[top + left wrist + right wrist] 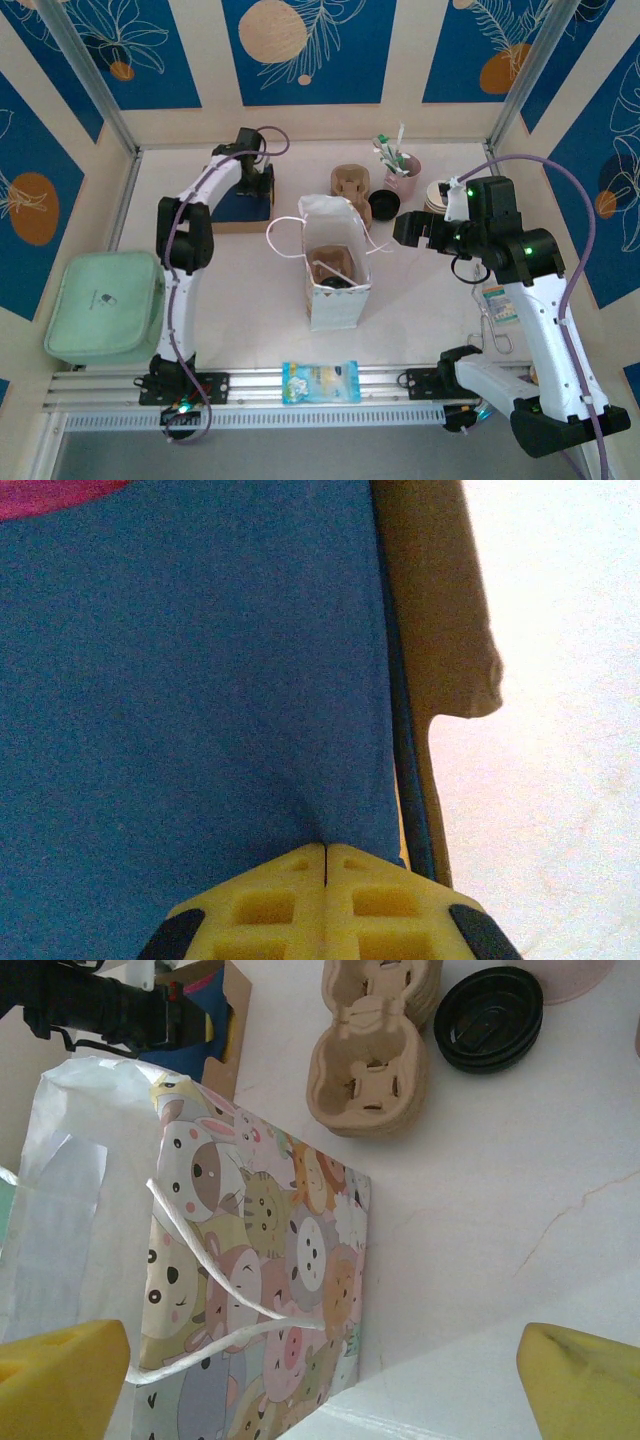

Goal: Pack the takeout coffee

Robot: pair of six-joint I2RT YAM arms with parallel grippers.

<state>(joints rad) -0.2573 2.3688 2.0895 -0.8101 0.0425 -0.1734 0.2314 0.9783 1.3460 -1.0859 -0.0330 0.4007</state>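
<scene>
Bag (337,270) stands beside wide-spread right end effector (400,229).

Left arm (173,310), right arm (545,330): white shells, black joints, purple cables (520,159), green lights (527,251); yellow waffle-pocketed fingertips (270,905), black-edged.

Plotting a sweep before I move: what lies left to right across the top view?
Mint-green case → blue box → cartoon gift bag → pink cup of flowers → right arm.

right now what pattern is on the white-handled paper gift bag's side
Pastel cartoon animal faces cover the paper gift bag, clearest in the right wrist view.
</scene>
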